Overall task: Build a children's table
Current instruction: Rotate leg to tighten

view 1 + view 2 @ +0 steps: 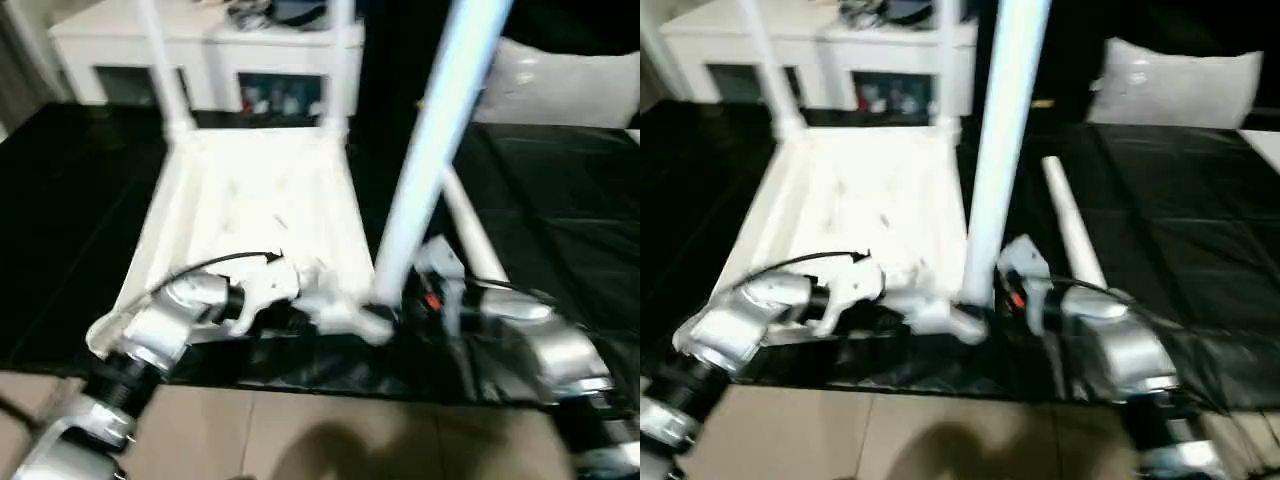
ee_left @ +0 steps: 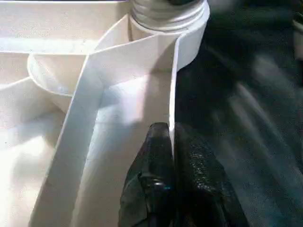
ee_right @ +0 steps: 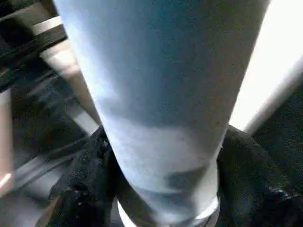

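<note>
The white plastic rectangular tabletop (image 1: pixel 255 215) lies ribbed underside up on the large black-covered work table (image 1: pixel 560 210), two tapered white legs already standing in its far corner sockets and a spare white leg (image 1: pixel 1070 225) lying just beside it. The left gripper (image 2: pixel 173 142) is pinched tight on the tabletop's thin side wall near the near-right socket (image 2: pixel 168 23), while the right gripper (image 3: pixel 163 179) clasps a long tapered white round leg (image 1: pixel 430 150) between its black fingers (image 3: pixel 83 184), upright at that socket. To seat it well, I judge the leg should be kept square to the socket and turned or pressed down while the left grip steadies the top; whether the leg's base has bottomed in is hidden.
</note>
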